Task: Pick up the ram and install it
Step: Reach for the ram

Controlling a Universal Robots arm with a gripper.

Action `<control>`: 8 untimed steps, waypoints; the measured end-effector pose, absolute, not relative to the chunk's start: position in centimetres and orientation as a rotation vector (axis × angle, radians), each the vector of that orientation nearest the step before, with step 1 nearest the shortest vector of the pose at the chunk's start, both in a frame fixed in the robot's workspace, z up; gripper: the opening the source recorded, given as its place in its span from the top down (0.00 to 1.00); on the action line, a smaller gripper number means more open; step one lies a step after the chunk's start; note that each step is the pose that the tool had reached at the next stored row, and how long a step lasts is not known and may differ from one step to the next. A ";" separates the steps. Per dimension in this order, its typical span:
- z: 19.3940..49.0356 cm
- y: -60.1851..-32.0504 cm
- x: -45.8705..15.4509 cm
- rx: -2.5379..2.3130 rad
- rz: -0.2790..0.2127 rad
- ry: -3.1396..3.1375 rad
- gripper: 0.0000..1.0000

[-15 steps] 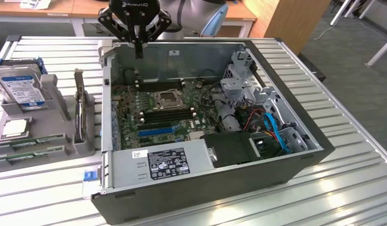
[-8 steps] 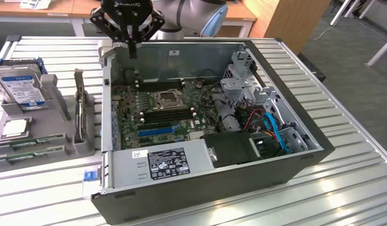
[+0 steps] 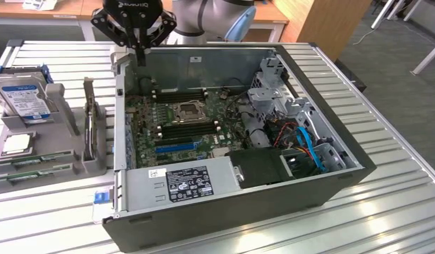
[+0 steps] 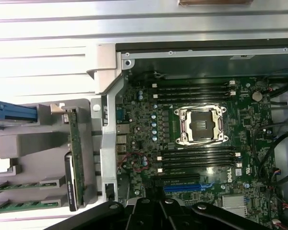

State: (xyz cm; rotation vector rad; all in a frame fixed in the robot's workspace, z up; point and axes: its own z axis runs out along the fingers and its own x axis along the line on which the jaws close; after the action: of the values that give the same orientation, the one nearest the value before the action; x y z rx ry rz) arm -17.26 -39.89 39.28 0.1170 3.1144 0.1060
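Note:
Two green ram sticks (image 3: 35,158) (image 4: 20,186) lie flat in slots of a grey holder (image 3: 69,129) (image 4: 29,143) on the exterior view's left, outside the computer case. My gripper (image 3: 141,53) (image 4: 151,207) hangs above the case's far left corner, well away from the ram, its fingers shut with nothing between them. Inside the open case (image 3: 331,180) lies the motherboard (image 3: 150,119) (image 4: 139,120), with black memory slots (image 3: 179,96) (image 4: 194,91) on either side of the CPU socket (image 3: 186,111) (image 4: 201,124).
The holder also carries a hard drive (image 3: 23,98), a CPU chip (image 3: 16,143) and a green card standing on edge (image 3: 89,114) (image 4: 76,143). A blue expansion slot (image 3: 177,147) (image 4: 185,188), power supply (image 3: 182,182) and cables (image 3: 309,148) crowd the case. A slatted metal table (image 3: 387,211) surrounds it.

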 end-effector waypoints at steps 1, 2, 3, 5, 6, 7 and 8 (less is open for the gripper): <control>39.3 -39.9 -17.4 0.117 0.106 3.114 0.90; 39.3 -39.9 -17.6 0.117 0.107 3.114 0.90; 39.3 -39.9 -17.8 0.117 0.107 3.114 0.90; 39.3 -39.9 -18.3 0.117 0.107 3.115 0.90; 39.3 -39.9 -18.5 0.117 0.108 3.115 0.90; 39.3 -39.9 -18.7 0.117 0.108 3.115 0.90; 39.3 -39.9 -18.9 0.117 0.108 3.115 0.90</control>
State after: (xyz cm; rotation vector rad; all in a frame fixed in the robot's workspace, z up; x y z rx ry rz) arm -18.89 -39.88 39.26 0.1172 3.1146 0.1082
